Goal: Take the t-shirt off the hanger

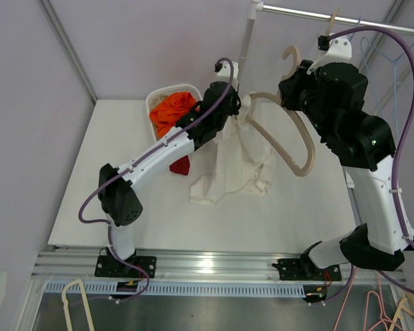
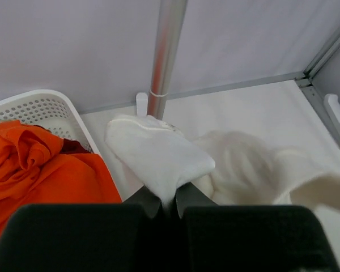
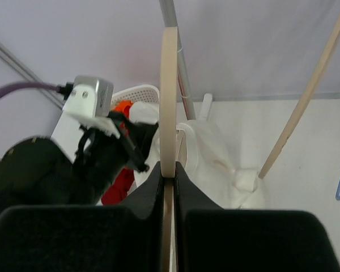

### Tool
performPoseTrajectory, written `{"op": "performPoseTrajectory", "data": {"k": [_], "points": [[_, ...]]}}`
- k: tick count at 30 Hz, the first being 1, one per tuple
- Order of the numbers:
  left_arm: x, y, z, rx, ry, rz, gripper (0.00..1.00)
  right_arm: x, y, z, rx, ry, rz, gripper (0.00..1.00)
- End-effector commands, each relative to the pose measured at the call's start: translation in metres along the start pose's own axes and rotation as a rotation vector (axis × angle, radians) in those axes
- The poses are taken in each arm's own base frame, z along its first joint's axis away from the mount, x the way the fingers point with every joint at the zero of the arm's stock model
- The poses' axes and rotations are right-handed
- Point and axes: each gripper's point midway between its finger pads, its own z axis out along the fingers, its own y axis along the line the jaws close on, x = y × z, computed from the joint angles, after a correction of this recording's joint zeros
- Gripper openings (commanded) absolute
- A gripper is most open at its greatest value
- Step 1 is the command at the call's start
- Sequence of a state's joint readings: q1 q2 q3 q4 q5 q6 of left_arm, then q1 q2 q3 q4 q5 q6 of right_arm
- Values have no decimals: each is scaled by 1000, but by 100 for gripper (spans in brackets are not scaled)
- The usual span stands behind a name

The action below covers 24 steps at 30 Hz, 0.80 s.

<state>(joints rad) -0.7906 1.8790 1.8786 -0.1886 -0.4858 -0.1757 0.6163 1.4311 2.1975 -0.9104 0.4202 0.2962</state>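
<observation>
Left claw [image 2: 169,199] pinches the t-shirt [image 2: 157,156]; right claw [image 3: 169,177] clamps the hanger [image 3: 169,85]

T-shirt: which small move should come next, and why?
Probably the left gripper should pull the t-shirt leftward, away from the hanger. It is shut on a fold of the cloth, the right gripper clamps the hanger, and the hanger's left end seems to lie against the cloth.

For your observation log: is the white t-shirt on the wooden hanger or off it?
Mostly off. The hanger is bare, the t-shirt hanging from the left gripper; whether one tip is caught, cannot tell.
</observation>
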Motion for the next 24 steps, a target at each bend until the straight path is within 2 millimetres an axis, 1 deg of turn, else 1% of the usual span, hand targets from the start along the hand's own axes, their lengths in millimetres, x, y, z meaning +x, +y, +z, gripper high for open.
{"op": "performPoseTrajectory", "data": {"k": [1,2,3,4,5,6,7,8,9,10,11,14,16,17,18,19,20,21,22,23,24], "points": [[-9,14,8,7,48,-38,1,-6,4,-33,-77,13,13,0],[-5,19,11,11,67,-55,1,-15,2,-43,-86,-20,21,0],[1,29,14,4,92,-92,1,-16,-2,-46,-79,-30,13,0],[8,34,14,2,110,-99,1,-20,-4,-50,-74,-49,13,0],[8,37,13,5,112,-106,1,-29,-7,-55,-70,-86,18,0],[7,42,9,-1,108,-105,1,-32,-9,-56,-63,-98,16,0],[2,43,6,-3,94,-101,1,-34,-10,-56,-59,-108,5,0],[-5,43,3,5,81,-97,1,-38,-11,-56,-52,-124,4,0],[-14,44,-2,12,66,-85,1,-38,-12,-51,-39,-125,-3,0],[-33,44,-10,20,36,-87,1,-38,-12,-49,-32,-129,-8,0],[-42,45,-15,23,26,-79,1,-39,-11,-45,-24,-135,-10,0],[-105,50,-40,34,-89,-76,1,-36,-11,-28,4,-152,-25,0],[-131,59,-49,18,-157,-91,1,-35,-10,-17,20,-162,-32,0],[-151,68,-57,12,-209,-107,1,-40,-7,-13,16,-184,-32,0],[-162,74,-61,14,-241,-118,1,-42,-5,-8,17,-190,-32,0],[-172,80,-63,11,-268,-128,1,-39,-1,3,20,-185,-41,0],[-194,85,-72,13,-322,-149,1,-43,1,7,21,-197,-42,0],[-203,97,-73,-6,-345,-152,1,-54,3,6,21,-223,-34,0],[-221,102,-81,-1,-389,-162,1,-50,6,18,30,-215,-45,0],[-239,112,-87,-13,-442,-174,1,-55,5,21,43,-232,-44,0],[-252,118,-94,-19,-488,-181,1,-63,6,23,47,-256,-52,0]]}}
